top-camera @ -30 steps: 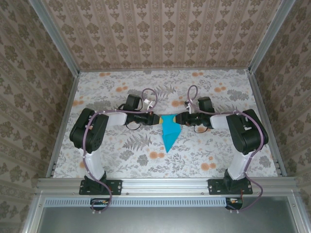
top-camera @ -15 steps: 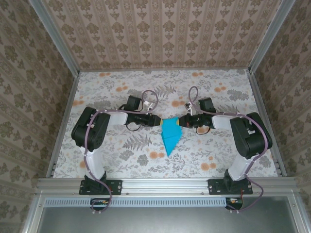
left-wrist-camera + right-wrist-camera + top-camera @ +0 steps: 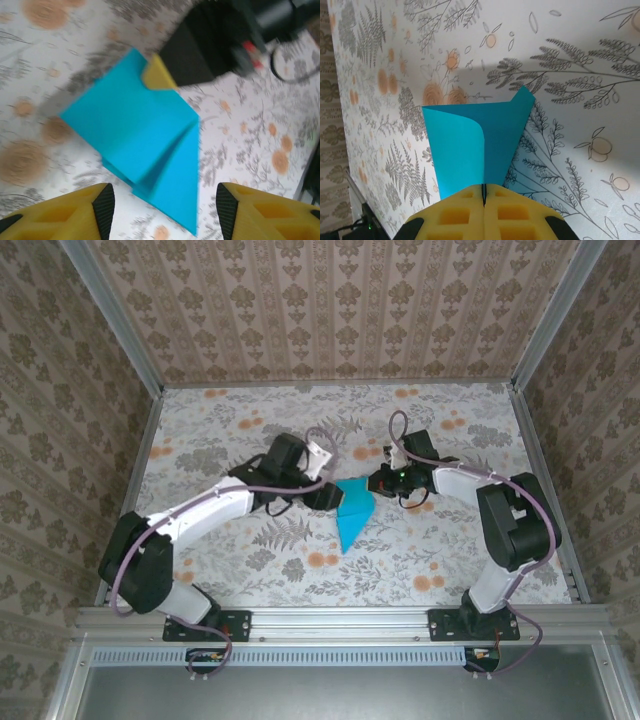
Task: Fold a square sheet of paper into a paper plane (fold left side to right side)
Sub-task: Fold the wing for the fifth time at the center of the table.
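Yellow pads [image 3: 452,215] of the right end effector [image 3: 483,192] are pressed together on one edge of the folded turquoise sheet of paper [image 3: 470,145]. The left end effector [image 3: 165,205] gapes wide just beside it, gripping nothing, at the middle of the floral surface [image 3: 230,420].

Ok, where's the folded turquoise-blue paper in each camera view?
Top external: folded turquoise-blue paper centre, between left pincer and right pincer.
Left wrist: paper centre, just beyond the open left pincer.
Right wrist: paper centre, near end in the shut right pincer.
Shared landmark: right pincer's yellow tip on the paper's corner.
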